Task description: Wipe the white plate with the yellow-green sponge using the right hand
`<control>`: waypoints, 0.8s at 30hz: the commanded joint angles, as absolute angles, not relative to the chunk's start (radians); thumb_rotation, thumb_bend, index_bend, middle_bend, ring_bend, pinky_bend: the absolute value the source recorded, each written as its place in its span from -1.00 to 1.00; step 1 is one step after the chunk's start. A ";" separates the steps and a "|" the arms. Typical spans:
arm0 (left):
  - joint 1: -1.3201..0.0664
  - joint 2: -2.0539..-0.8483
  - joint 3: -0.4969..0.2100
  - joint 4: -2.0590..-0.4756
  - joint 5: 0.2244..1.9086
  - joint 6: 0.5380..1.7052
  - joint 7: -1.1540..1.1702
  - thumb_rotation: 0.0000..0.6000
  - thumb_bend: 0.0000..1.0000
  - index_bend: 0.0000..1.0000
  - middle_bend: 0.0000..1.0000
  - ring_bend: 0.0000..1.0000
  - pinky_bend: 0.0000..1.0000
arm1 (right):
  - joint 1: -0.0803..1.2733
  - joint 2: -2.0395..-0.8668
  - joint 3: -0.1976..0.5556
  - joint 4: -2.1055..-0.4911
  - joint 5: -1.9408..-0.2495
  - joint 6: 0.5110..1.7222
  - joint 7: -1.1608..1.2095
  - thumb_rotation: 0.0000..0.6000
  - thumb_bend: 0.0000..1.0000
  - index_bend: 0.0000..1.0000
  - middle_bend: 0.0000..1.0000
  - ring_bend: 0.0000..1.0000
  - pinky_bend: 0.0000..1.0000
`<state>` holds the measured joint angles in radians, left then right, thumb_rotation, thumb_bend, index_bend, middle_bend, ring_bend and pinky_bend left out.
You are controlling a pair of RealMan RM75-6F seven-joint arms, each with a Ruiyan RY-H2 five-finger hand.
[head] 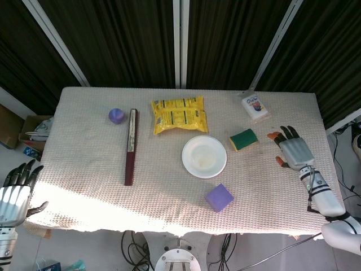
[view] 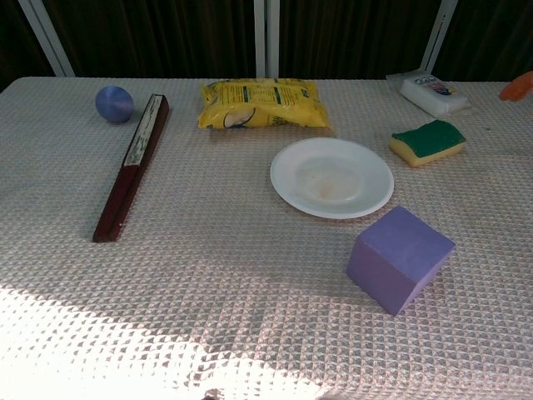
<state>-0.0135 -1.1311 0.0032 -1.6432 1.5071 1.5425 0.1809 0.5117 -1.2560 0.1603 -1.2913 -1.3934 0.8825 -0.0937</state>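
orange fingertip (view: 518, 86) cut off at frame edge

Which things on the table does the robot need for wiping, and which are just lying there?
Needed: plate, sponge, right hand.

Just lying there: snack bag, purple block, blue ball, folded fan, tissue pack.

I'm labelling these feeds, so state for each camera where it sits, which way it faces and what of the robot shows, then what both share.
Head view: high above the near table edge, looking steeply down on the whole table; shows the right hand with its forearm over the cloth, and the left hand off the table's left edge.
Chest view: low at the near edge, looking across the tabletop toward the dark curtain; only an orange fingertip shows, at the right edge.
Shared: white plate, sponge, purple cube.
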 commanded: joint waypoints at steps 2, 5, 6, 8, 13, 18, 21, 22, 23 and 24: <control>-0.009 -1.128 0.004 -1.653 1.497 1.538 0.186 1.00 -0.87 -0.75 -0.95 -0.90 -0.77 | 0.624 -1.384 0.156 -1.127 -1.382 0.765 -0.093 1.00 -0.50 -0.66 -0.73 -1.00 -1.00; -0.007 -1.126 0.003 -1.660 1.491 1.537 0.189 1.00 -0.88 -0.75 -0.95 -0.90 -0.77 | 0.656 -1.429 0.154 -1.066 -1.390 0.750 -0.075 1.00 -0.50 -0.68 -0.73 -1.00 -1.00; -0.007 -1.125 0.003 -1.661 1.488 1.536 0.190 1.00 -0.87 -0.75 -0.95 -0.90 -0.76 | 0.667 -1.445 0.152 -1.045 -1.396 0.748 -0.065 1.00 -0.50 -0.68 -0.73 -1.00 -1.00; -0.006 -1.124 0.003 -1.664 1.488 1.534 0.193 1.00 -0.87 -0.74 -0.95 -0.90 -0.77 | 0.683 -1.466 0.148 -1.016 -1.408 0.747 -0.052 1.00 -0.50 -0.68 -0.72 -1.00 -1.00; -0.006 -1.121 0.003 -1.670 1.483 1.528 0.194 1.00 -0.87 -0.73 -0.95 -0.90 -0.76 | 0.721 -1.516 0.127 -0.948 -1.444 0.745 -0.030 1.00 -0.50 -0.66 -0.68 -1.00 -1.00; -0.004 -1.120 0.002 -1.670 1.475 1.523 0.189 1.00 -0.87 -0.73 -0.95 -0.90 -0.76 | 0.746 -1.552 0.109 -0.902 -1.475 0.762 -0.012 1.00 -0.50 -0.58 -0.64 -1.00 -1.00; -0.003 -1.120 0.002 -1.667 1.473 1.522 0.183 1.00 -0.87 -0.73 -0.95 -0.90 -0.76 | 0.751 -1.561 0.101 -0.884 -1.483 0.769 0.000 1.00 -0.50 -0.50 -0.58 -1.00 -1.00; -0.002 -1.120 0.003 -1.664 1.474 1.522 0.180 1.00 -0.87 -0.73 -0.95 -0.90 -0.76 | 0.753 -1.563 0.097 -0.876 -1.486 0.773 0.004 1.00 -0.50 -0.48 -0.56 -1.00 -1.00; -0.002 -1.119 0.003 -1.663 1.473 1.521 0.179 1.00 -0.87 -0.72 -0.95 -0.90 -0.77 | 0.754 -1.565 0.094 -0.871 -1.488 0.775 0.007 1.00 -0.50 -0.46 -0.55 -1.00 -1.00; -0.001 -1.119 0.004 -1.661 1.473 1.521 0.177 1.00 -0.87 -0.72 -0.95 -0.90 -0.76 | 0.755 -1.568 0.090 -0.864 -1.490 0.777 0.012 1.00 -0.50 -0.46 -0.54 -1.00 -1.00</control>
